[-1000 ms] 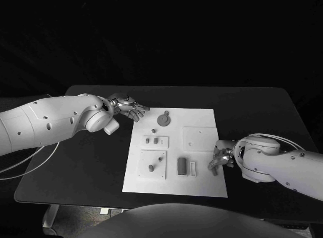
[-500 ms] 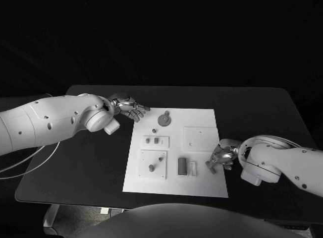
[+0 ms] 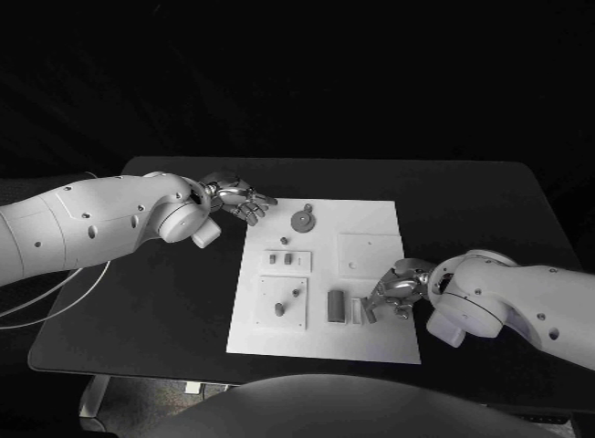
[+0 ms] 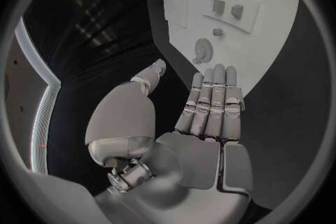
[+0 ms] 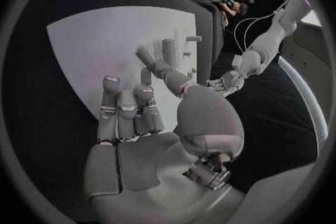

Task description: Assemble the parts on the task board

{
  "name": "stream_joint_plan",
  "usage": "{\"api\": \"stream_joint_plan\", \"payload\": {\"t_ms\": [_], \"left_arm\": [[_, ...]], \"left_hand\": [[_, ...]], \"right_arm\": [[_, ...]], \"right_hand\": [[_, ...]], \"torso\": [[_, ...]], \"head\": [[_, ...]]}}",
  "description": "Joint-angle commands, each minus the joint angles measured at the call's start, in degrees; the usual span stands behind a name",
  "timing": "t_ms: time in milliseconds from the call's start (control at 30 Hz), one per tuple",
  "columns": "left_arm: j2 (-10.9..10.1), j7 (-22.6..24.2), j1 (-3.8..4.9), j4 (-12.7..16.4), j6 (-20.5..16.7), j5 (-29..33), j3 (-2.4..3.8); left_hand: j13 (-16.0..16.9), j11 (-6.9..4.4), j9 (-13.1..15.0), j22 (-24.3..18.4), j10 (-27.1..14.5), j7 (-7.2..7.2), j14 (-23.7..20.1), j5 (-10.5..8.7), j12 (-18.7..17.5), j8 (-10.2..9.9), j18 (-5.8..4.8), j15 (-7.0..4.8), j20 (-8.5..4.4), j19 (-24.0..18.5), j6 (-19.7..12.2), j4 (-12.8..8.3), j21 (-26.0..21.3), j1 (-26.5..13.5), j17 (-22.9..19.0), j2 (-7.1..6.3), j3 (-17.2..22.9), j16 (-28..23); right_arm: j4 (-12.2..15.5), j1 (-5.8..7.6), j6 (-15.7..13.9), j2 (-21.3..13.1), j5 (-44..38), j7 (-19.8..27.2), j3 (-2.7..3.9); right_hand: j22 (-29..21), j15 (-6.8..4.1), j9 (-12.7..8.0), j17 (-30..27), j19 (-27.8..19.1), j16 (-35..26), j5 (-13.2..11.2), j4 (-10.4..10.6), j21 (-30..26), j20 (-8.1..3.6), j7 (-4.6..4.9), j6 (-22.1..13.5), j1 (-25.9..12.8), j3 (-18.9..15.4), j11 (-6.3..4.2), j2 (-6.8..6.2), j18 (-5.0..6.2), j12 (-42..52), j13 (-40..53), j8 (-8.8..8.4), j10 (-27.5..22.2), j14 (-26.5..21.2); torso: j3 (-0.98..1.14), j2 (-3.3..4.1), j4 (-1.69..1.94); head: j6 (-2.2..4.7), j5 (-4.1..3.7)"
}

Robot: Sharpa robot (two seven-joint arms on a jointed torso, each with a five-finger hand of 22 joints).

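The white task board (image 3: 377, 215) lies in the middle of the black table. On it are a round gear-like part (image 3: 302, 219), a small peg (image 3: 283, 241), two small parts (image 3: 286, 260) on a raised plate, a dark block (image 3: 335, 306) and a pale bar (image 3: 357, 311). My right hand (image 3: 391, 290) hovers over the board's lower right, its fingers near the pale bar and holding a small grey part. My left hand (image 3: 240, 200) is held open beside the board's far left corner, fingers straight (image 4: 206, 117), with the gear-like part (image 4: 203, 47) just beyond them.
A square white plate (image 3: 370, 254) sits on the board's right half and another plate with small parts (image 3: 282, 301) at its lower left. Bare black table (image 3: 495, 210) surrounds the board. White cables (image 3: 35, 306) hang off the left edge.
My right hand has moved left from the board's right edge onto the board, towards the pale bar. The left hand has not moved.
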Motion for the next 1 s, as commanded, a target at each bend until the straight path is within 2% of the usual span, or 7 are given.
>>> {"api": "stream_joint_plan", "payload": {"t_ms": [33, 500, 667, 1000], "left_arm": [[0.13, 0.06, 0.15, 0.21, 0.95, -0.20, 0.03], [0.10, -0.21, 0.15, 0.32, 1.18, -0.24, 0.02], [0.03, -0.32, 0.16, 0.32, 1.22, -0.25, 0.01], [-0.03, -0.52, 0.16, 0.35, 1.28, -0.26, 0.00]], "left_hand": [[-0.04, 0.25, -0.06, 0.03, 0.17, 0.04, 0.00, -0.11, -0.20, -0.01, 1.11, -0.08, -0.11, -0.13, 0.06, -0.08, -0.11, 0.17, 0.07, 0.28, -0.32, -0.25], [-0.06, 0.27, -0.07, 0.02, 0.13, 0.05, -0.01, -0.11, -0.24, -0.02, 1.10, -0.07, -0.10, -0.14, 0.07, 0.01, -0.12, 0.16, 0.10, 0.21, -0.36, -0.29], [-0.06, 0.28, -0.07, 0.02, 0.13, 0.05, -0.01, -0.11, -0.25, -0.03, 1.10, -0.07, -0.10, -0.14, 0.07, 0.03, -0.12, 0.16, 0.11, 0.20, -0.37, -0.30], [-0.07, 0.30, -0.09, 0.01, 0.09, 0.06, -0.01, -0.11, -0.29, -0.05, 1.10, -0.06, -0.10, -0.14, 0.05, 0.12, -0.13, 0.16, 0.14, 0.13, -0.40, -0.32]], "right_arm": [[-0.70, -0.02, -0.56, 0.52, 2.55, -0.26, -0.02], [-3.23, -0.30, 0.46, 3.06, -1.27, -1.12, -0.02], [-3.43, -0.38, 1.96, 3.24, -1.43, -1.53, -0.02], [-3.59, -0.89, 1.11, 2.98, -5.69, -1.29, -0.02]], "right_hand": [[0.76, -0.12, 0.23, -0.09, 0.11, 0.23, 0.10, 0.02, 0.27, 0.00, -0.07, 0.34, 0.00, -0.19, 0.01, 0.33, 0.41, -0.01, -0.09, 0.22, 0.60, 0.14], [0.73, -0.11, 0.22, -0.12, 0.11, 0.20, 0.10, 0.04, 0.24, 0.03, -0.07, 0.32, -0.11, -0.30, 0.00, 0.32, 0.41, -0.04, -0.11, 0.19, 0.66, 0.15], [0.72, -0.10, 0.22, -0.12, 0.10, 0.20, 0.10, 0.04, 0.23, 0.04, -0.07, 0.31, -0.16, -0.33, 0.00, 0.31, 0.41, -0.05, -0.12, 0.18, 0.67, 0.15], [0.68, -0.09, 0.14, -0.17, -0.02, 0.07, 0.09, 0.09, 0.11, 0.17, 0.01, 0.16, -0.66, -0.62, 0.09, 0.20, 0.41, -0.20, -0.15, 0.01, 0.54, 0.03]], "torso": [[-0.01, 0.02, -0.05], [0.04, 0.02, 0.03], [0.03, 0.01, -0.02], [0.08, 0.02, -0.01]], "head": [[0.00, -0.06], [0.00, -0.04], [0.00, 0.01], [0.00, -0.09]]}}
